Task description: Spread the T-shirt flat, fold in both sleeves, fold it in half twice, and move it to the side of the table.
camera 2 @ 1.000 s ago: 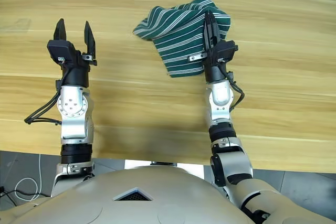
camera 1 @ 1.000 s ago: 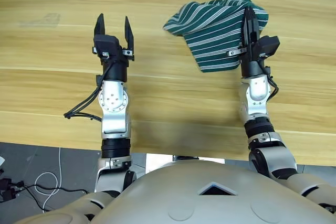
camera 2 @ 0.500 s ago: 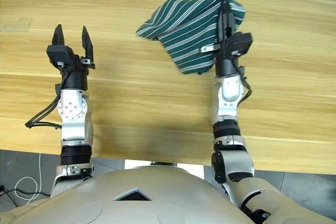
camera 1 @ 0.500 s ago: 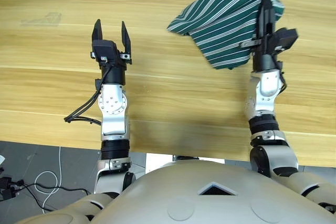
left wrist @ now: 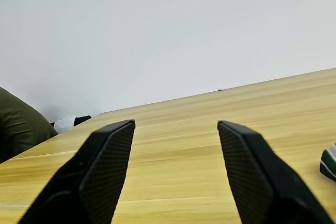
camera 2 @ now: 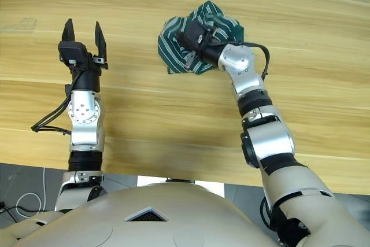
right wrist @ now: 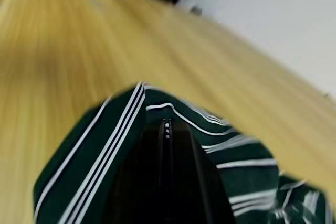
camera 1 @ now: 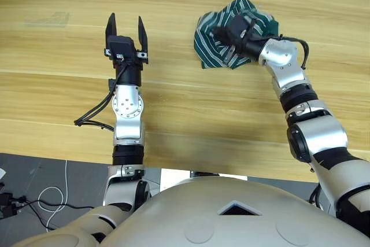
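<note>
T-shirt, green with white stripes, is bunched around the right gripper, whose fingers are clenched on the cloth; folds drape over and beneath them, low over the wooden table. The left gripper is well apart on that gripper's left, fingers spread wide, grasping nothing.

One striped T-shirt; one wooden table; two grippers: left gripper, right gripper.
</note>
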You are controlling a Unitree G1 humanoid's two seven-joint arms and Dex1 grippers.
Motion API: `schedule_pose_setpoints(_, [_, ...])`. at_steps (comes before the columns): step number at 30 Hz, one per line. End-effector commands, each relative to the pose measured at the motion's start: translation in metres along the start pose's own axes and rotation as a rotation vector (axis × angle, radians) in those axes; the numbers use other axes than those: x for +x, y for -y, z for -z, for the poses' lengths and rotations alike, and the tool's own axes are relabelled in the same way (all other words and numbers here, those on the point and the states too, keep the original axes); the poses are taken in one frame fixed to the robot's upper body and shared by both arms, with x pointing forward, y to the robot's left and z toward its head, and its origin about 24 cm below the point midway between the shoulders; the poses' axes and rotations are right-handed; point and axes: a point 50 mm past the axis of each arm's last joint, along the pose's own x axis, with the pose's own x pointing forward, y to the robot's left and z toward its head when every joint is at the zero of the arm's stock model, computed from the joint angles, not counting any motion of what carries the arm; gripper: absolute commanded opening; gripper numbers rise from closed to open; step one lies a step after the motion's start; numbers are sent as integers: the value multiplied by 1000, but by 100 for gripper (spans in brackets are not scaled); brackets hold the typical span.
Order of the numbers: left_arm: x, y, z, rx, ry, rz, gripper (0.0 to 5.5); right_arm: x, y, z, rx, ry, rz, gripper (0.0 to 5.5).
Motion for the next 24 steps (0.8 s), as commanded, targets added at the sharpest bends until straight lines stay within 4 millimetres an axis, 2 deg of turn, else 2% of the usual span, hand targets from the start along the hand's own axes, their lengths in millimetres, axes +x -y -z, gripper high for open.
schedule_pose_setpoints(1, [2, 2, -1, 8, 12, 5, 294, -16, 14, 32, -109, -316, 57, 2])
schedule_pose_setpoints(3, [1, 3, -1, 12, 10, 13, 294, -26, 21, 45, -311, -463, 115, 2])
schedule_pose_setpoints(5, [0, 4, 0, 18, 10, 19, 294, -31, 30, 40, -338, -428, 180, 41])
schedule_pose_setpoints(8, [-1, 4, 0, 23, 11, 23, 294, -32, 40, 21, -238, -230, 259, 94])
schedule_pose_setpoints(12, [-3, 7, 0, 27, 12, 35, 294, -31, 23, -1, 135, 163, 105, 164])
schedule_pose_setpoints(13, [-3, 7, 0, 28, 13, 36, 294, -35, 22, -9, 198, 265, 81, 187])
schedule_pose_setpoints(14, [-3, 7, 0, 28, 14, 36, 294, -41, 25, -15, 241, 343, 91, 187])
schedule_pose_setpoints(17, [-3, 7, -1, 27, 15, 34, 294, -58, 34, -24, 304, 445, 161, 187])
schedule_pose_setpoints(20, [-4, 7, -2, 27, 20, 35, 294, -82, 60, -32, 331, 571, 434, 187])
schedule_pose_setpoints(23, [-4, 8, -2, 29, 23, 33, 294, -82, 59, -27, 289, 529, 511, 187])
schedule_pose_setpoints(24, [-4, 8, -2, 29, 24, 34, 294, -79, 58, -22, 227, 452, 527, 187])
